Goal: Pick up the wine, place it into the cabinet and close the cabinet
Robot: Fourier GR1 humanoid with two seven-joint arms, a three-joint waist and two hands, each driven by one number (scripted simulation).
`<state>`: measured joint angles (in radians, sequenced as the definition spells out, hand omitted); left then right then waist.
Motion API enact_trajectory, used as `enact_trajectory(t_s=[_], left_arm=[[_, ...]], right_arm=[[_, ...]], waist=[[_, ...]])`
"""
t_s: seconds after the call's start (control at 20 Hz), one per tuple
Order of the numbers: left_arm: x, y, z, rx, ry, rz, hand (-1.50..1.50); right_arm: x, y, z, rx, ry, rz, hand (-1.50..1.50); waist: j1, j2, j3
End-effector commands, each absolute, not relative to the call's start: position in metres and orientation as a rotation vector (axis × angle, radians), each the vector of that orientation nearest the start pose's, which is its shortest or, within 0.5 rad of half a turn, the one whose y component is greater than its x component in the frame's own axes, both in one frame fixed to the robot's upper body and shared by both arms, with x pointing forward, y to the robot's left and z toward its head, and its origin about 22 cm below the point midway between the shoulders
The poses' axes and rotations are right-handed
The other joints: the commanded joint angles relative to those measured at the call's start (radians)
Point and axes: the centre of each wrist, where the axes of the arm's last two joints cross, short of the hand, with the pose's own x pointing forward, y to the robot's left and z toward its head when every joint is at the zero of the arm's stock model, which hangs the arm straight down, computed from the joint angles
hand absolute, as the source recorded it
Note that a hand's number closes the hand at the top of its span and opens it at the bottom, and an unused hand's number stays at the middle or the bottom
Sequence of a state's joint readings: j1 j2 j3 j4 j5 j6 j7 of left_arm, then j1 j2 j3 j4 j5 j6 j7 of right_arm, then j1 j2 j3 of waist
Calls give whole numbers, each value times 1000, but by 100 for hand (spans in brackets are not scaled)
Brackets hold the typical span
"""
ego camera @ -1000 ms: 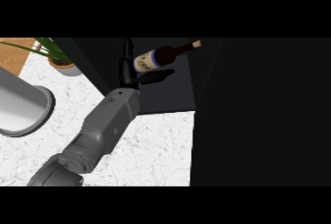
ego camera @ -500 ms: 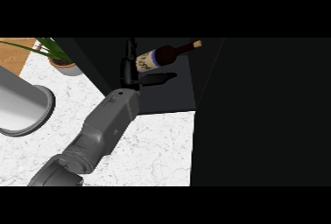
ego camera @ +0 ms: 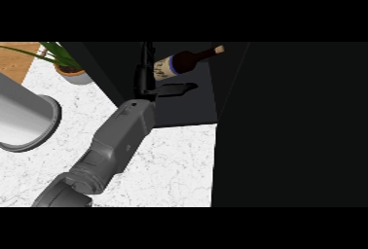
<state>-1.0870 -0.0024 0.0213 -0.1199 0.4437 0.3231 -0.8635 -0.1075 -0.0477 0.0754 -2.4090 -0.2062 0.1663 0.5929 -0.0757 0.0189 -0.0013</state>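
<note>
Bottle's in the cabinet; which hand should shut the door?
Probably the left hand: it is already at the cabinet, beside the wine bottle. No right hand shows in this view.

White marble counter (ego camera: pixel 169 165) carries a potted plant (ego camera: pixel 68 68) (far-left corner) and a grey cylinder (ego camera: pixel 22 116).

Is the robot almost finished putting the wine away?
Partly. The dark wine bottle with a pale label already lies inside the dark cabinet. The black left hand is just below it, fingers straight, not gripping it. The cabinet looks open, so closing it is left.
</note>
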Motion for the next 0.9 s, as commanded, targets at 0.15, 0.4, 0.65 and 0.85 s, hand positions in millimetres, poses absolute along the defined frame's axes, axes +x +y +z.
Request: enact_trajectory(t_s=[0.15, 0.4, 0.65, 0.85], left_arm=[[406, 124, -18, 36, -1868, 217, -150], [399, 126, -28, 2, -1854, 241, -150], [390, 122, -33, -25, -1858, 222, -150], [370, 100, -32, -65, -1836, 216, -150]], right_arm=[[168, -205, 207, 347, -1918, 337, -150], [162, -202, 201, 348, -1927, 326, -150], [140, -210, 212, 344, -1912, 325, -150], [153, -210, 202, 316, -1919, 287, -150]], waist=[[3, -8, 0], [4, -12, 0], [21, -20, 0], [33, -25, 1]])
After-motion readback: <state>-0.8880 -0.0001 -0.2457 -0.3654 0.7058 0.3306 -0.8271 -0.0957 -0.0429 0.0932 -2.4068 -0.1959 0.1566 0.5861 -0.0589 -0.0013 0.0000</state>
